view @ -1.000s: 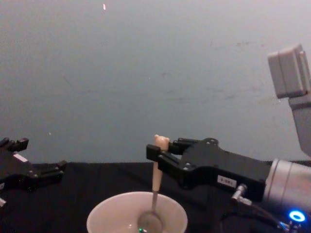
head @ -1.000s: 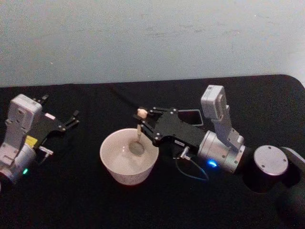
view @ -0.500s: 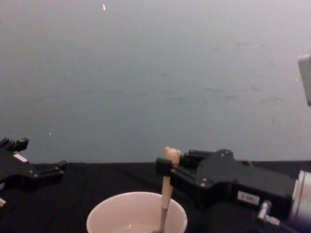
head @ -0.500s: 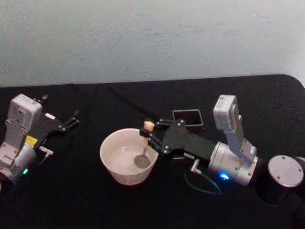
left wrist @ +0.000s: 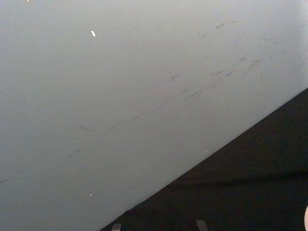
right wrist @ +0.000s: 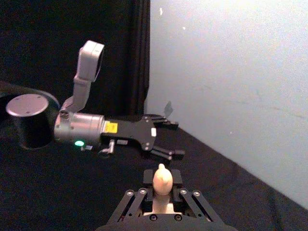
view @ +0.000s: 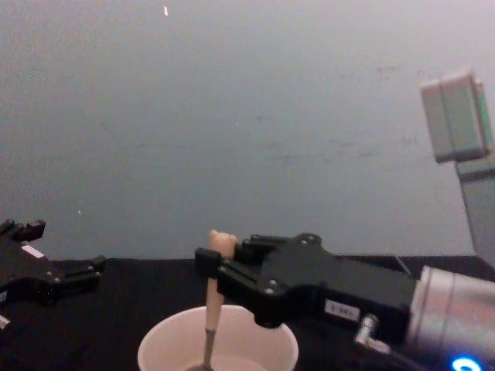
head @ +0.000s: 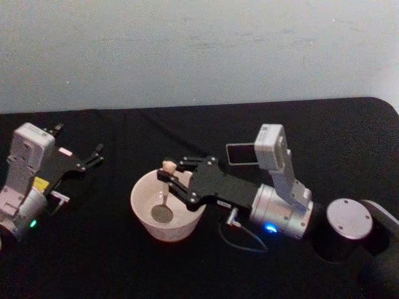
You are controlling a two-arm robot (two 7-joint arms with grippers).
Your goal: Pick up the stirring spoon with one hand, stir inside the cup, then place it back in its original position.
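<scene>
Reaching level across the black table (head: 93,261), the right gripper (head: 169,177) clamps the stirring spoon (head: 166,187) standing in the cup (head: 144,215), left gripper (head: 80,141) parked open, pale wall (head: 187,50) behind.

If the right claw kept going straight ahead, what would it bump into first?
Probably the left claw, dead ahead in its wrist view; the right claw, gripping the spoon, seems above the cup.

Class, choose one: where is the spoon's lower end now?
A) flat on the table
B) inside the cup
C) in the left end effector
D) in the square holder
B: the right end effector grips the spoon, its bowl down inside the cup; the left end effector sits idle off to the left.
</scene>
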